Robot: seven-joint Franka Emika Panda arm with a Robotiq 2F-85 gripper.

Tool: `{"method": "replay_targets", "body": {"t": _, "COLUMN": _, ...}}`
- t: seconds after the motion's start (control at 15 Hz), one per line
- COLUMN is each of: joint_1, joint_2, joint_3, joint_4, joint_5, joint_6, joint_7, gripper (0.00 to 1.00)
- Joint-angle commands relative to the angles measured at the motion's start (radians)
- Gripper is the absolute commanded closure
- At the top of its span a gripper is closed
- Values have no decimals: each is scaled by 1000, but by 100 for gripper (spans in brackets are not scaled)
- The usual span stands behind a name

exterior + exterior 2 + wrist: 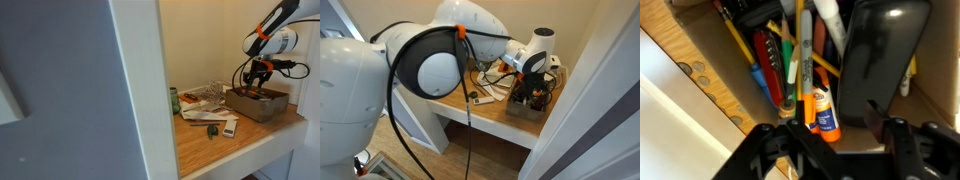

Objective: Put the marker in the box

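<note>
The tan cardboard box stands at the far end of the wooden desk; it also shows in an exterior view. My gripper hangs just above it, fingers down. In the wrist view the gripper is open and empty, its black fingers spread over the box's inside wall. A grey marker with dark print lies in the box among several pens and pencils, just beyond my fingertips. I cannot tell the marker apart in the exterior views.
The box also holds an orange-capped glue stick and a large black flat object. On the desk lie loose papers, a green can, a small dark green item and a white item. A white partition blocks the near side.
</note>
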Motion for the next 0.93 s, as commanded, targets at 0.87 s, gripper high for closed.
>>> {"method": "replay_targets", "body": {"t": 0.87, "joint_1": 19, "joint_2": -443, "joint_3": 135, "joint_4": -353, "joint_5": 130, "joint_6": -238, "joint_7": -342, "gripper": 0}}
